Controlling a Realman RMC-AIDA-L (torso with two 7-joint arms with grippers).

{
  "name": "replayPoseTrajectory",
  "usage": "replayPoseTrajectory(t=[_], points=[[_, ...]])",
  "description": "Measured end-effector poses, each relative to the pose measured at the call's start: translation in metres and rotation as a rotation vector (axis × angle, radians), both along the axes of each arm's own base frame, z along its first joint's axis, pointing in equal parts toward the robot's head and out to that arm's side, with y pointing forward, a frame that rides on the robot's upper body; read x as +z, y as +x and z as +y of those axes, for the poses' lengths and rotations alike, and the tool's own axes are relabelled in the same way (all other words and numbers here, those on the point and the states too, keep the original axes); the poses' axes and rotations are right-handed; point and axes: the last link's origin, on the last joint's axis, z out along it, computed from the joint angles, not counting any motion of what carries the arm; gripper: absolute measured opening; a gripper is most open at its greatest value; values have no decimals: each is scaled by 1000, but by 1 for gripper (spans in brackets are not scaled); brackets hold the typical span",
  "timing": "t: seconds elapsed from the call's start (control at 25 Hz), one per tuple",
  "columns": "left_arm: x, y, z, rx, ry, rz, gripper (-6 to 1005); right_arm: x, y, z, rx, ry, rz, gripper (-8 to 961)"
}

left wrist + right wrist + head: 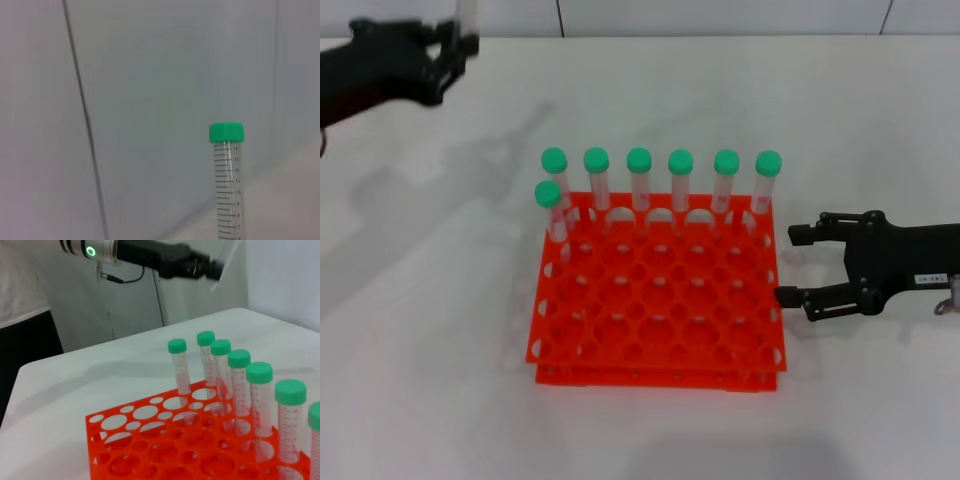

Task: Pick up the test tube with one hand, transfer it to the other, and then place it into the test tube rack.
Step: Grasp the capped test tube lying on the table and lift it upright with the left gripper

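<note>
My left gripper (453,50), black and unlabelled, is raised at the far left, well away from the rack, and is shut on a clear test tube (468,16). The tube's top runs out of the head view. The left wrist view shows this tube (228,185) upright with its green cap. In the right wrist view the left gripper (212,268) holds the tube (227,259) high above the table. My right gripper (788,266), with a white label, is open and empty, low beside the right side of the orange-red test tube rack (650,376).
Several green-capped tubes (639,180) stand in the rack's back row, and one more (551,208) stands in the second row at the left. They also show in the right wrist view (239,385), as does the rack (115,440). A person (25,295) stands off the left end of the table.
</note>
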Motion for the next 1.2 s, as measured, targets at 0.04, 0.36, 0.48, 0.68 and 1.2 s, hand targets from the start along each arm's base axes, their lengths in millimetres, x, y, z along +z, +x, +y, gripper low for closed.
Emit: replayPoseTrajectory(t=[0.04,0.36,0.48,0.68,1.2], points=[[-2,0,-1,-29,18,-49,191,-1,0,0,0,0,2,871],[-19,16,1,-177,-108,-283,193,-7,-5,-1,17,0,11,871],[-21,26,1,-219,-233,-289,194,-8,-6,-1,25,2,12,871],[-21,42,-2,-255,-437,-248,196,-8,-6,-2,40,16,20,871],[-37,54,5,-187,-704,1,199,-5,-3,-3,34,34,24,870]])
